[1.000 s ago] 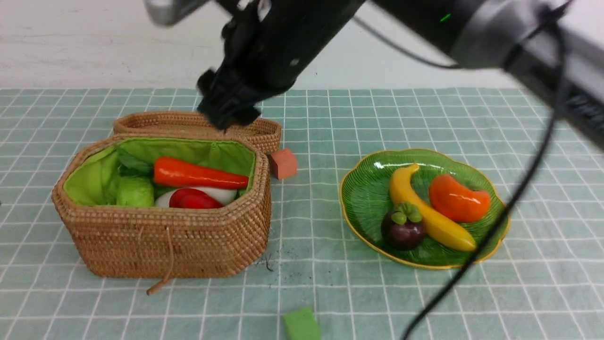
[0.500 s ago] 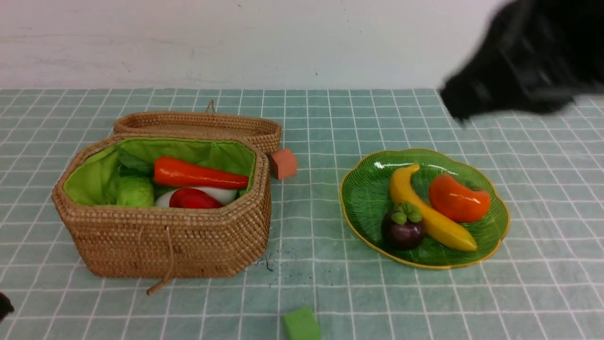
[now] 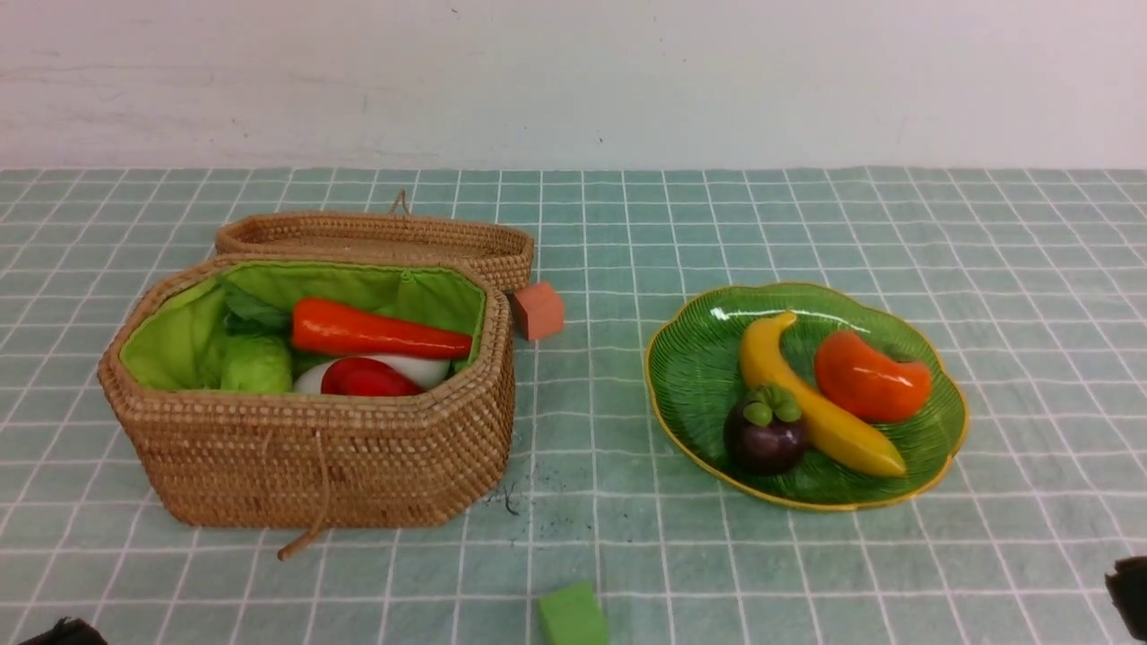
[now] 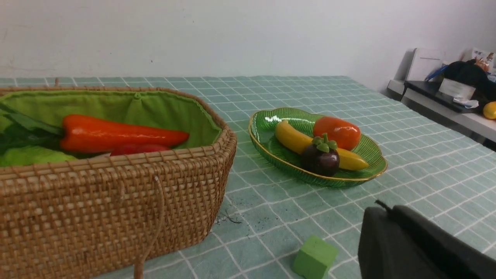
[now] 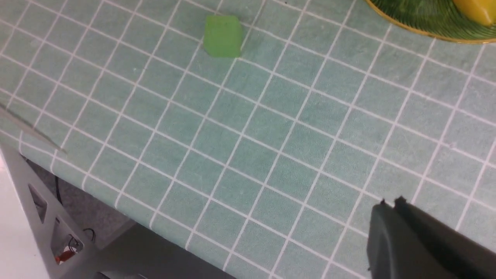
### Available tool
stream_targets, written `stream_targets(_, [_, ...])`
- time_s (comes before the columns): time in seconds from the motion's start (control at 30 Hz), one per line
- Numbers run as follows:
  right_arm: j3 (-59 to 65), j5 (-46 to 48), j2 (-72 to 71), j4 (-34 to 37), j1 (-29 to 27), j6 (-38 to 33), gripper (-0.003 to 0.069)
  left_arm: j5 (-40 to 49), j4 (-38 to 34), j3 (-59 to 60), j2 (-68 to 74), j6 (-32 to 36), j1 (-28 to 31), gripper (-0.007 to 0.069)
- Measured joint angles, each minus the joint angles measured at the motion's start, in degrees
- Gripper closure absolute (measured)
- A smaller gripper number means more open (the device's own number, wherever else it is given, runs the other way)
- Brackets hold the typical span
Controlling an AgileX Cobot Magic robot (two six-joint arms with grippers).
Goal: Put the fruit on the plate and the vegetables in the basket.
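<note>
Sorting looks finished from the front, fruit (image 3: 829,394) on the plate (image 3: 690,376) right, vegetables (image 3: 358,345) in the basket (image 3: 305,457) left; wrist views show left gripper (image 4: 381,211) and right gripper (image 5: 389,207) pressed together, empty, so best park both near.

front cam looking forward over whole table, left wrist sitting low facing plate (image 4: 271,126), right wrist looking down near edge, all sharing green cube (image 3: 572,614)

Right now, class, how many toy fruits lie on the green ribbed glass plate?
3. On the green ribbed glass plate: a long yellow banana across the middle, a dark purple mangosteen at its near left side, and a round orange persimmon to the right. None appears hidden.
</note>
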Motion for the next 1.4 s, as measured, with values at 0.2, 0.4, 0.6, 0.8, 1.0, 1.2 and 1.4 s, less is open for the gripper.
stream_targets(0.2, [0.3, 0.0, -0.9, -0.1, 0.0, 0.0, 0.0664, 0.2, 0.0, 1.4, 0.0, 0.1, 0.0, 0.0638])
stream_targets(0.4, [0.4, -0.2, -2.0, -0.5, -6.3, 0.0, 0.0661, 0.4, 0.0, 1.7, 0.0, 0.1, 0.0, 0.0638])
stream_targets(0.6, [15.5, -26.1, -14.3, -1.0, -23.5, -7.1, 0.0661, 0.4, 0.0, 1.7, 0.0, 0.1, 0.0, 0.0636])
stream_targets(0.8, [43.8, -48.8, -33.4, 0.2, -36.5, -11.7, 0.0661, 0.4, 0.0, 1.7, 0.0, 0.1, 0.0, 0.0632])
stream_targets(1.0, [62.5, -50.5, -48.7, -0.5, -42.2, -14.4, 0.0661, 0.5, 0.0, 1.7, 0.0, 0.1, 0.0, 0.0627])
stream_targets(1.2, [63.0, -50.5, -49.6, -1.0, -42.9, -16.8, 0.0659, 0.8, -0.2, 1.7, 0.0, 0.1, 0.0, 0.0623])
stream_targets(1.4, [63.0, -50.5, -49.6, -0.5, -42.9, -17.6, 0.0656, 1.0, -0.2, 1.7, 0.0, 0.1, 0.0, 0.0621])
